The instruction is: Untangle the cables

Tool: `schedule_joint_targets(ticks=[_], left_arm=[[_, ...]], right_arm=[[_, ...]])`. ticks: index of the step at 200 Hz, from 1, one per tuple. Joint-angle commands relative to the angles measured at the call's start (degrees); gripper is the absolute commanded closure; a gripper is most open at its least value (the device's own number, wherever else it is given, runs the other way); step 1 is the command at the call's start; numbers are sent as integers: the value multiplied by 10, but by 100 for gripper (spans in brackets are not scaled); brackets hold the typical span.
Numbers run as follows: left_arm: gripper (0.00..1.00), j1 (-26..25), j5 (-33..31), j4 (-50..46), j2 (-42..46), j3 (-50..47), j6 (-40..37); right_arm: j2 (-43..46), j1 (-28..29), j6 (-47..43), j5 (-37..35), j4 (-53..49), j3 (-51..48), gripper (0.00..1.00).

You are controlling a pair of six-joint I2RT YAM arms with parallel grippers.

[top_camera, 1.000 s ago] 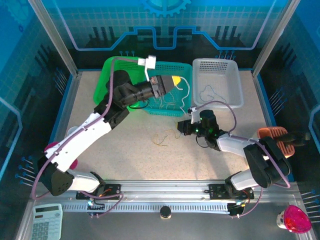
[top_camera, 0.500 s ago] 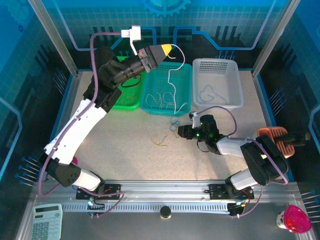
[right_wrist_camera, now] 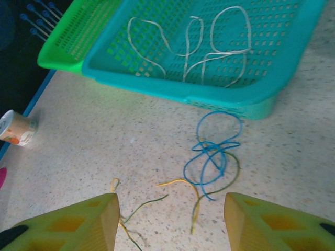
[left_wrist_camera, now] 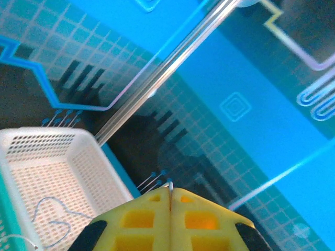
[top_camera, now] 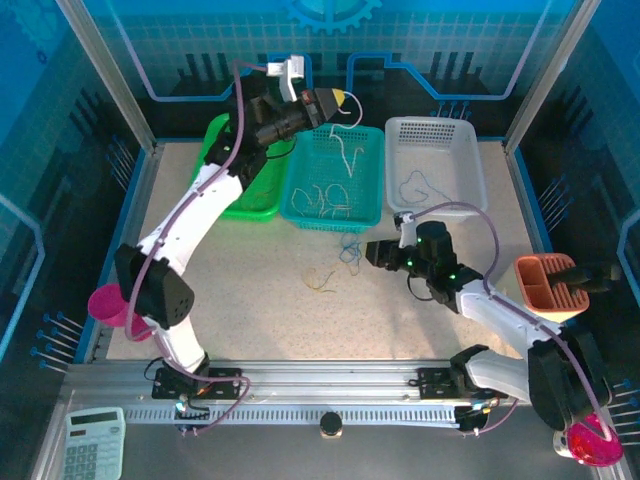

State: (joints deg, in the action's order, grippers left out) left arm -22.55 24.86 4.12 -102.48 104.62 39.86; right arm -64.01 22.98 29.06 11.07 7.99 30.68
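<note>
Left gripper pinched a white cable; right gripper, spread, needed only the blue cable at 1 o'clock.

Open tabletop before teal basket

The middle basket stands in a row of three at the far side of the table. The left basket touches its left side and the right basket stands just beside its right. Several cables lie inside the middle basket, and one more cable lies in the right basket. The left gripper hangs above the middle basket's far edge, a hanging cable running down from it into that basket. On the table just before the middle basket's near wall lies a tangle. The right gripper sits before the basket's near right corner. Loose cables lie on the table further before the middle basket.
</note>
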Motion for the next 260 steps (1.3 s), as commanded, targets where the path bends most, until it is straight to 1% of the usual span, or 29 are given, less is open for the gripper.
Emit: schedule_joint_targets(ticks=[1, 6, 10, 14, 18, 25, 34, 37, 39, 43, 55, 57, 89, 106, 124, 150, 207, 228, 260], left_arm=[[100, 10, -15, -26, -34, 9, -27], [100, 11, -17, -31, -40, 6, -32], [98, 12, -18, -34, -45, 4, -35], [95, 12, -18, -36, -49, 2, -39], [89, 13, -18, -40, -53, -1, -43], [72, 14, -19, -44, -60, -5, -47], [46, 15, -19, -56, -66, -7, -55], [40, 15, -19, -60, -66, -7, -58], [33, 15, -19, -64, -66, -7, -61], [24, 15, -20, -69, -66, -7, -64], [3, 15, -18, -75, -58, -12, -69], [1, 15, -17, -75, -56, -14, -69], [1, 14, -1, -82, -15, -24, -69], [1, 13, 4, -75, 16, -51, -58], [1, 7, 8, -44, 63, -121, -40], [1, -3, -2, 3, 142, -253, -15], [1, -12, -72, 97, 303, -541, 58], [1, -13, -87, 120, 338, -597, 79], [1, -13, -99, 115, 370, -619, 87]], right_arm=[[23, -17, -8, -14, -88, 20, 44], [27, -20, -8, -16, -93, 21, 44], [31, -20, -8, -17, -97, 21, 44], [34, -23, -8, -17, -100, 22, 44], [37, -23, -6, -17, -104, 23, 44], [42, -25, -6, -18, -109, 24, 44], [46, -28, -6, -17, -115, 27, 43], [47, -28, -7, -16, -116, 27, 43], [48, -28, -7, -16, -118, 28, 43], [50, -29, -8, -15, -120, 29, 43], [54, -29, -10, -13, -126, 32, 43], [54, -30, -10, -13, -127, 33, 43], [50, -30, -12, -10, -126, 39, 43], [38, -30, -10, -7, -120, 40, 42], [21, -29, -10, -4, -113, 44, 42], [-11, -26, -13, -1, -108, 51, 42], [-106, 6, -16, -22, -69, 78, 43], [-147, 22, -12, -40, -48, 89, 43], [-206, 36, -1, -72, -8, 102, 43]])
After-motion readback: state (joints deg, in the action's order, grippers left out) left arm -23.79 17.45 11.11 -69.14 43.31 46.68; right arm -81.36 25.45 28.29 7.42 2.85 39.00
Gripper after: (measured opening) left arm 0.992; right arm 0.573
